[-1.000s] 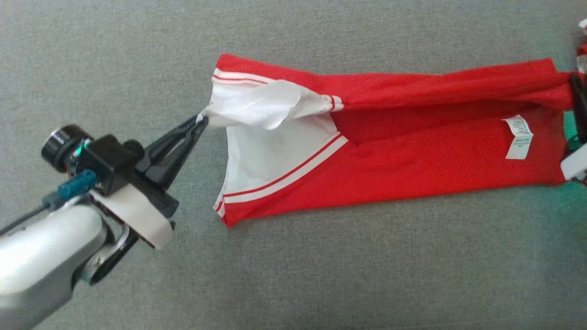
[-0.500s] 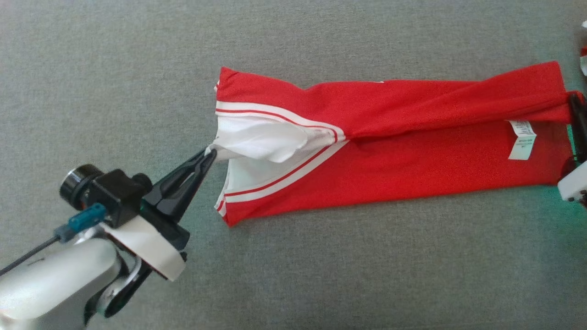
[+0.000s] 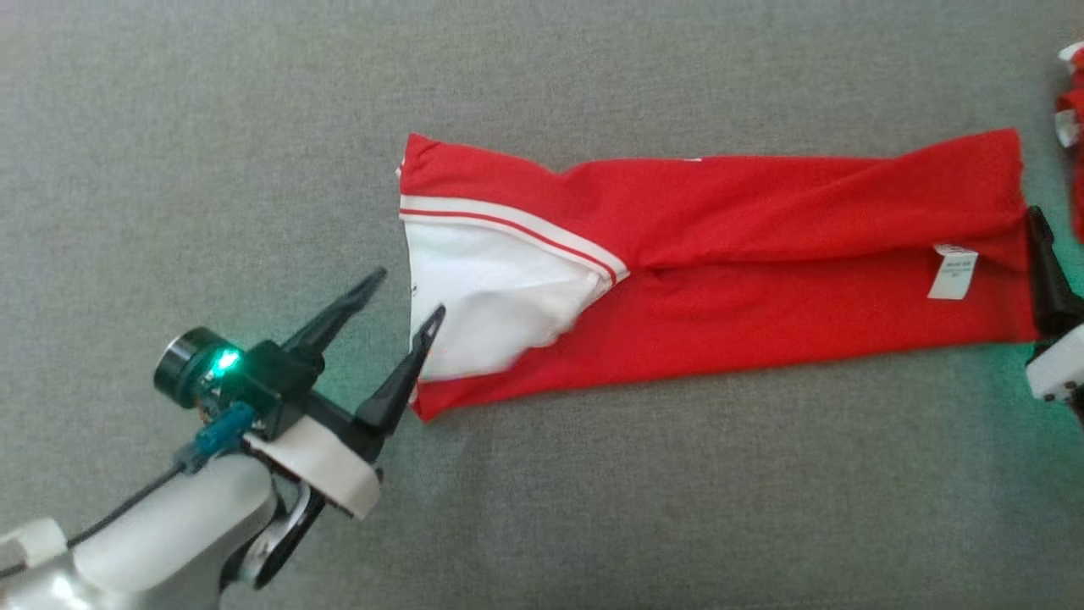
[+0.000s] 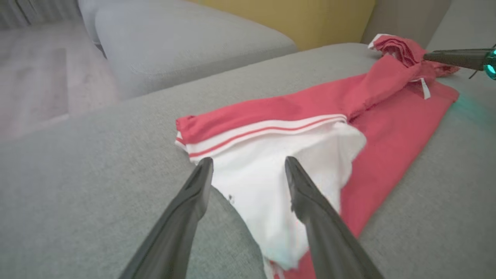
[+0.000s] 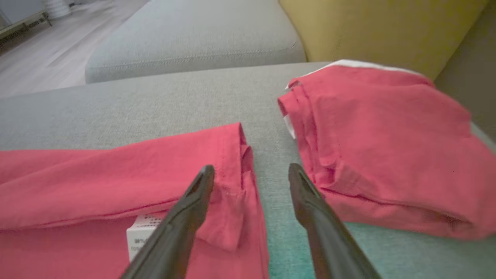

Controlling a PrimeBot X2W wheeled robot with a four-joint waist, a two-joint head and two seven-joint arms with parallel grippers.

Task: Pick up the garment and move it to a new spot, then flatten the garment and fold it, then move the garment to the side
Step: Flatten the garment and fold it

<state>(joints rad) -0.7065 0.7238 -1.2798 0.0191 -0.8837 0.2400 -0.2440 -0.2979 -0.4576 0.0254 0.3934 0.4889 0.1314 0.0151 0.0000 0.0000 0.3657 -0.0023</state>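
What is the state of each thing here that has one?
garment: folded lengthwise, lying flat, not gripped
left gripper: open, at the garment's white end
right gripper: open, at its red end
other red garment: folded, lying apart
label: exposed, flat

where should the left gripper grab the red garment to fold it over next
Probably the white panel at the garment's left short end, approached from the left, low along the cushion. The garment lies as a long flat band, and that end's layered edge faces the open left gripper, whose spread fingers frame it.
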